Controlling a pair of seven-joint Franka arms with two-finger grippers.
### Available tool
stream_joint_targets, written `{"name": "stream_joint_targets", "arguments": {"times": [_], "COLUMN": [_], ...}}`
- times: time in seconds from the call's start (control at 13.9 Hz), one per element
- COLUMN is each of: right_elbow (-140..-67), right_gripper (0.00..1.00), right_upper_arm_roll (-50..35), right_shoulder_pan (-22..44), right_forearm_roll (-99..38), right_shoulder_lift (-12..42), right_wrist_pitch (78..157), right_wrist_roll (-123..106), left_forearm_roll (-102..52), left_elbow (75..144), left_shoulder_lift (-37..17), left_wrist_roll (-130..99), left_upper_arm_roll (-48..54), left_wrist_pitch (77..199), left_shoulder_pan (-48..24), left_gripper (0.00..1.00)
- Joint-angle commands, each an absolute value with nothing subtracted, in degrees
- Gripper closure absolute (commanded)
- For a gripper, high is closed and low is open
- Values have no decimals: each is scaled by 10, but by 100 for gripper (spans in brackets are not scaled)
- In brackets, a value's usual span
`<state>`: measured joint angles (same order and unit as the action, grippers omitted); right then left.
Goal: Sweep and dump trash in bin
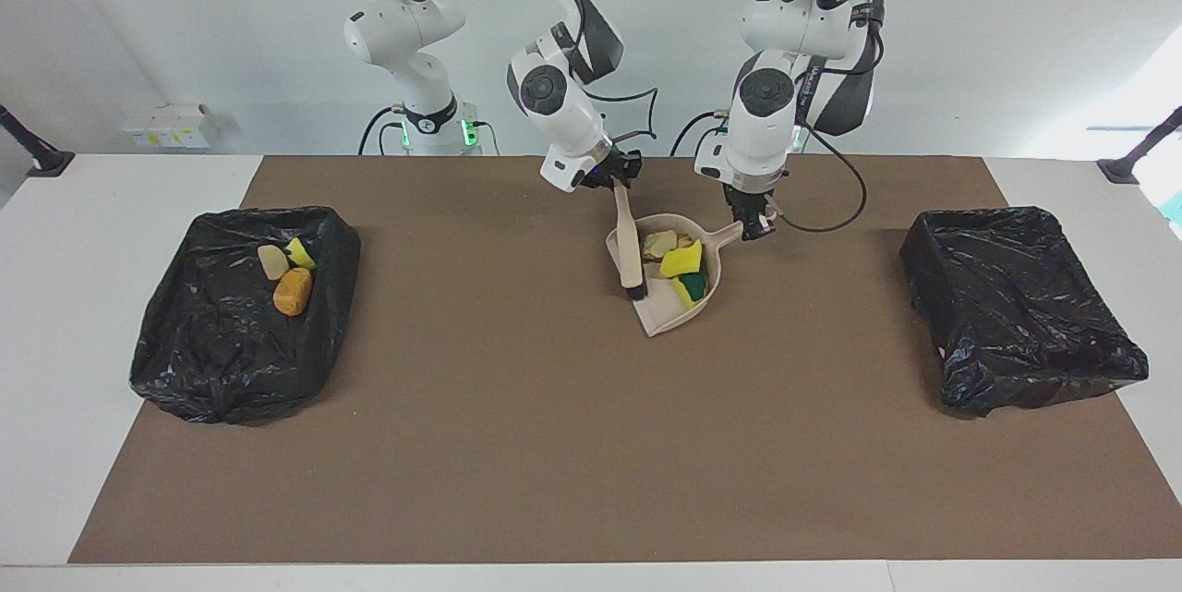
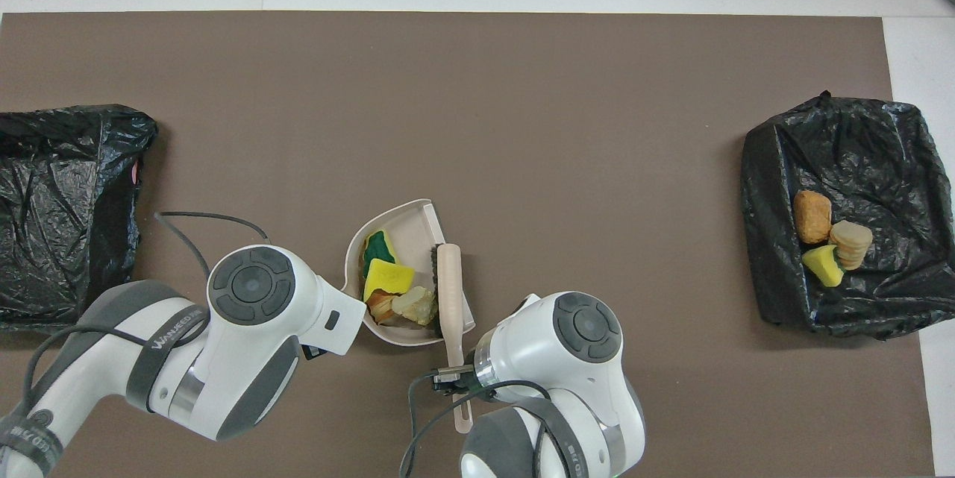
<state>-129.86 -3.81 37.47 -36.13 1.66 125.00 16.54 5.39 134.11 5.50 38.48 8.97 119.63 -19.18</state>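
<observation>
Mid-sweep here: my right gripper (image 1: 617, 182) is clamped on the brush (image 1: 630, 246) handle, bristles right at the dustpan (image 1: 681, 316) lip. My left gripper (image 1: 753, 224) is clamped on the dustpan's handle. Four trash bits (image 1: 679, 261) sit in the pan, three more (image 1: 286, 276) already in the bin (image 1: 217, 361) at the right arm's end of the worktop. Next I reckon: pull the brush clear, lift level, go dump.

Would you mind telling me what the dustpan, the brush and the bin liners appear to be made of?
Dustpan: probably moulded plastic, smooth matt beige. Brush: handle looks like the same beige plastic, though pale wood is possible; bristles dark. Bin liners: thin black plastic film, crinkled and glossy.
</observation>
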Motion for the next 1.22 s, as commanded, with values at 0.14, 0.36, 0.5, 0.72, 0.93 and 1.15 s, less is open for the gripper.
{"name": "stream_joint_targets", "arguments": {"times": [0.14,0.36,0.5,0.72,0.93,1.15], "right_elbow": [-1277,-1259,-1259,-1272,-1310,-1374], "right_gripper": [100,100,100,100,100,100], "right_upper_arm_roll": [-37,-36,-41,-46,-46,-47], "right_shoulder_pan": [282,261,270,300,350,439], "right_forearm_roll": [-278,-209,-149,-111,-111,-112], "right_shoulder_lift": [-33,-49,-60,-81,-114,-126], "right_wrist_pitch": [1098,1037,1034,1039,1046,1155], "right_wrist_roll": [170,172,244,297,331,423], "left_forearm_roll": [57,57,41,23,23,23], "left_elbow": [1351,1351,1347,1337,1302,1258], "left_shoulder_lift": [62,65,62,64,66,88], "left_wrist_roll": [334,264,227,133,70,63], "left_upper_arm_roll": [86,86,86,85,83,83], "left_wrist_pitch": [1203,1192,1192,1191,1189,1144], "left_shoulder_pan": [-192,-193,-193,-192,-169,-117], "left_gripper": [100,100,100,100,100,100]}}
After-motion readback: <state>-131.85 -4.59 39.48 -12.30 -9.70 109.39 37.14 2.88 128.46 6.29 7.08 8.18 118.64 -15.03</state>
